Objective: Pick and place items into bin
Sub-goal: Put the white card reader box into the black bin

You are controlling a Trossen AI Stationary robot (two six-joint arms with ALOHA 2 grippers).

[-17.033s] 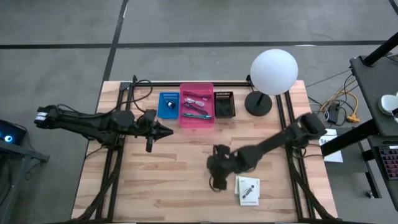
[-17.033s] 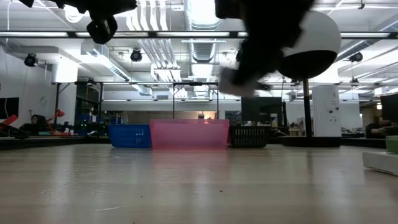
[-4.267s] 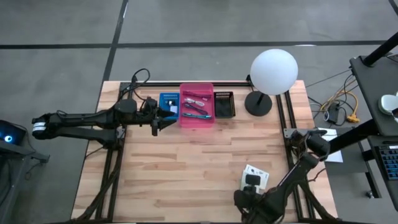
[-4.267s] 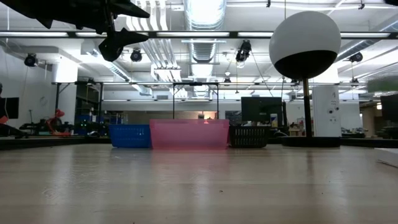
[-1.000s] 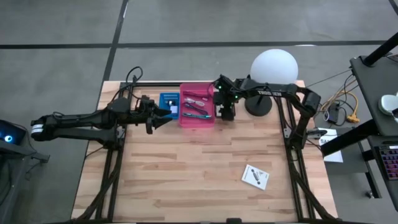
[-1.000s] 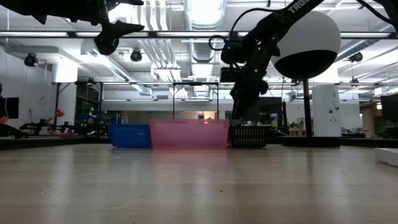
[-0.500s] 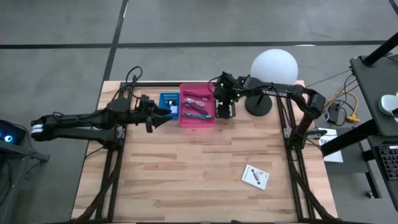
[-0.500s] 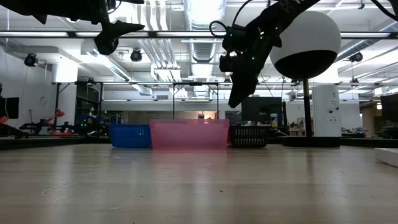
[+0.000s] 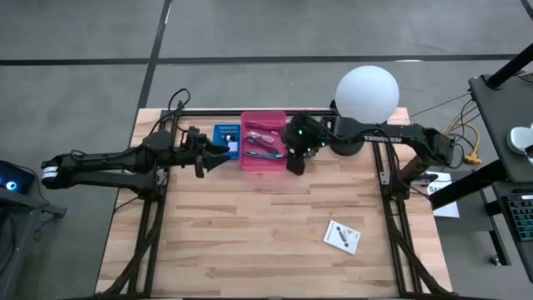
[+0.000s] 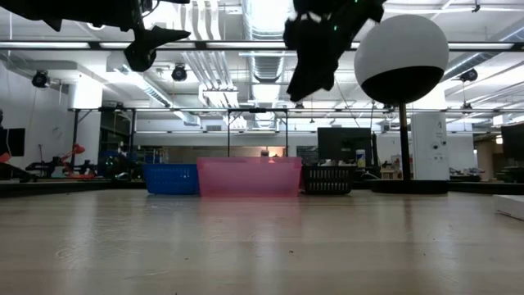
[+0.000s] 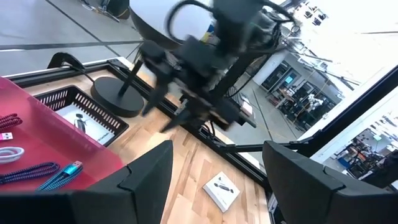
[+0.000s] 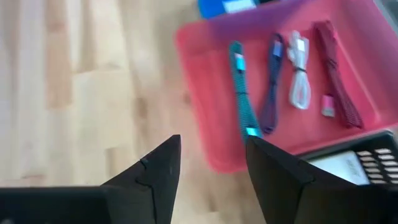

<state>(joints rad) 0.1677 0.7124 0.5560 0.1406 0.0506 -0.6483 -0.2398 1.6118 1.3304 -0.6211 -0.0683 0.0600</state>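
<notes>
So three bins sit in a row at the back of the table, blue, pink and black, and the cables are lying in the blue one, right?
Not quite. The cables lie in the pink bin, the middle one, as the right wrist view and the high view show. The rest holds: the blue bin, pink bin and black bin stand in a row at the back of the table.

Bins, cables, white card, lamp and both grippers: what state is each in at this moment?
Pink bin: upright, holds cables.
Teal cable: lying in the pink bin.
Blue bin: upright beside the pink bin.
Black basket: upright, something small inside.
White card: flat on the table, outside every bin.
Globe lamp: standing.
Left gripper: open, empty.
Right gripper: open, empty.
</notes>
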